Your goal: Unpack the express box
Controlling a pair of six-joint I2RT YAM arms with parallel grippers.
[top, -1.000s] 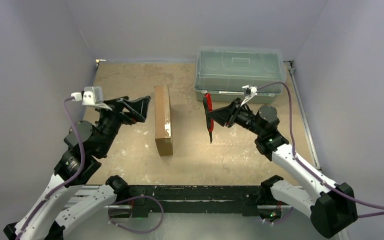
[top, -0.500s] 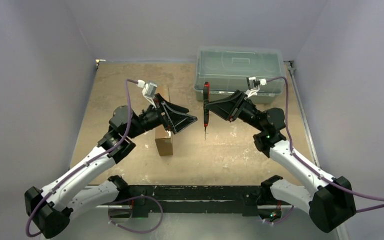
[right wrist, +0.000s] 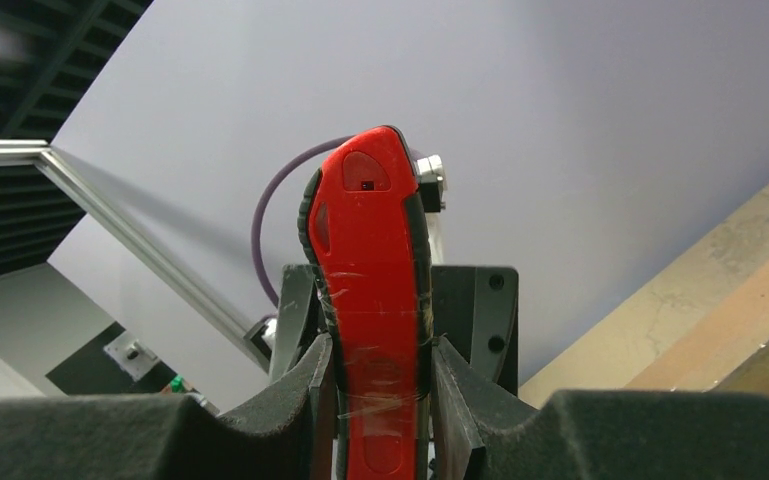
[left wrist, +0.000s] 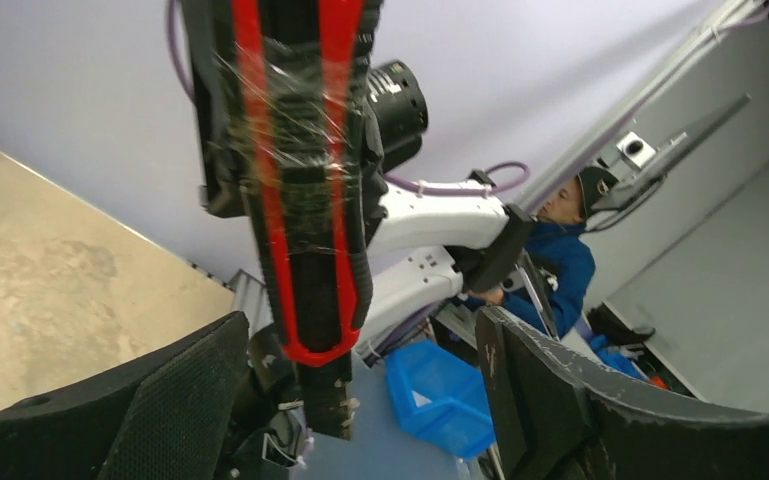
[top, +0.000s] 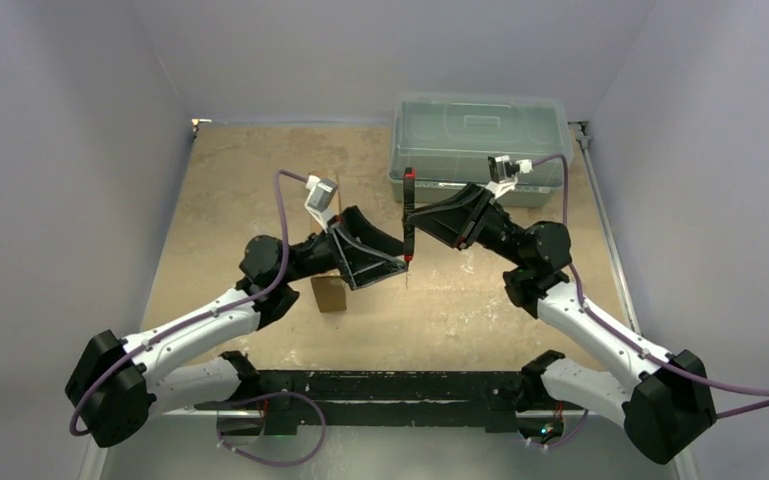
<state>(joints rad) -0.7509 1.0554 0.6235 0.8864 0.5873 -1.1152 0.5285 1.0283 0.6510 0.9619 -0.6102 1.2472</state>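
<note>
Express box [top: 328, 294] opening hinged on a clean hand-off, we figured: the left gripper [top: 398, 256], jaws spread around the lower end of the red knife [right wrist: 370, 250], needed to close squarely before the right gripper [right wrist: 377, 360], pinching it, let go. The box lay near-left of the plastic bin [top: 480, 135], under our left arm, below and apart from both jaws.

text: none legible | utility knife [right wrist: 370, 300]: no readable markings | elsewhere: nothing readable
</note>
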